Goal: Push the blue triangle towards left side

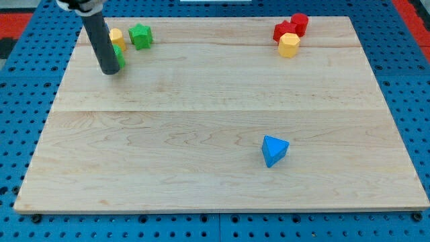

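Observation:
The blue triangle (274, 150) lies on the wooden board (201, 154) at the view's lower right of centre. My tip (108, 70) rests on the board at the view's upper left, far from the blue triangle. The dark rod stands in front of a green block (120, 56) and partly hides it. The tip touches no block that I can tell, though it is right beside that green block.
A yellow block (117, 36) and a green star-like block (141, 35) sit near the top left. A yellow hexagonal block (289, 45) and two red blocks (293, 27) cluster at the top right. Blue pegboard (20, 81) surrounds the board.

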